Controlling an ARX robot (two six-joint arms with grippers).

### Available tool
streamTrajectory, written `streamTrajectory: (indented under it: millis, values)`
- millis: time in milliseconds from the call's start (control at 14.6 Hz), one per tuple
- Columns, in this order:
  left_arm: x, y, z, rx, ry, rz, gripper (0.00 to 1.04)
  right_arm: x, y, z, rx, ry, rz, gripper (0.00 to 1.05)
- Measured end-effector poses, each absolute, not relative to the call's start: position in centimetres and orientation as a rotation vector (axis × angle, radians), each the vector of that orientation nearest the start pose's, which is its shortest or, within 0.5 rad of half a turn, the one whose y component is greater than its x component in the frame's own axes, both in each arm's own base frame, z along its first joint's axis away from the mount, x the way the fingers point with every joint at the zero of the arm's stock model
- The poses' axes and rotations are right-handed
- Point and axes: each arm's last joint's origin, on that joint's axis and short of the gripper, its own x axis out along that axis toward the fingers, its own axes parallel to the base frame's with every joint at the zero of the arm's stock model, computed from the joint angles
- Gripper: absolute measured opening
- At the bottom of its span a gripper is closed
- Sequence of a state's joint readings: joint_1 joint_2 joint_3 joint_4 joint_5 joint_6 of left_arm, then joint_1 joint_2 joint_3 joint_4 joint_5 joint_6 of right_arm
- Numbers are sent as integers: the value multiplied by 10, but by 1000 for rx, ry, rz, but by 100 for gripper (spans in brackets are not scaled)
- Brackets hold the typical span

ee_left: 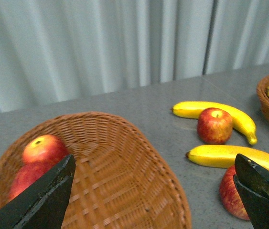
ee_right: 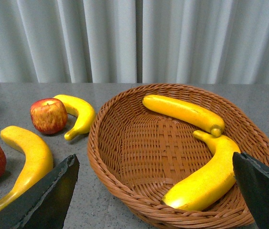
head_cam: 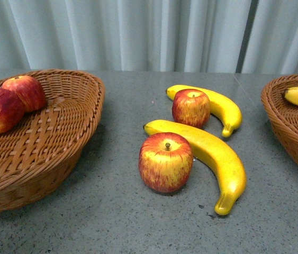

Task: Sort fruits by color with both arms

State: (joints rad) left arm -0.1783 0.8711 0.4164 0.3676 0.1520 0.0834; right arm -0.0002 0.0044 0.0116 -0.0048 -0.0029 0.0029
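Two red apples lie on the grey table, one near point(head_cam: 165, 162) and one far point(head_cam: 191, 107). Two yellow bananas lie by them, one near point(head_cam: 212, 156) and one far point(head_cam: 224, 107). Two more apples point(head_cam: 0, 110) sit in the left wicker basket point(head_cam: 74, 132). The right basket point(ee_right: 101, 157) holds two bananas, one far point(ee_right: 182, 112) and one near point(ee_right: 206, 179). My left gripper point(ee_left: 153, 200) is open and empty above the left basket's rim point(ee_left: 124, 181). My right gripper point(ee_right: 153, 195) is open and empty above the right basket's near rim. Neither gripper shows in the front view.
A pale pleated curtain point(head_cam: 138, 32) closes off the back of the table. The loose fruit lies between the two baskets; the right basket point(head_cam: 291, 127) is cut off by the front view's edge.
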Motion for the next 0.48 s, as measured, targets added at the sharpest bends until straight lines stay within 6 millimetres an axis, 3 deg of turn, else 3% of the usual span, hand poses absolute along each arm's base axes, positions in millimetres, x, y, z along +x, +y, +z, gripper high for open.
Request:
streamTrajectory:
  millis: [205, 273, 478]
  values:
    - [243, -94, 243, 165, 223, -534, 98, 97, 0, 167, 3, -2, 2, 98]
    - [251, -112, 236, 205, 263, -587, 98, 97, 0, 167, 3, -2, 2, 98]
    - [257, -130, 222, 247, 325, -640, 98, 97, 0, 167, 3, -2, 2, 98]
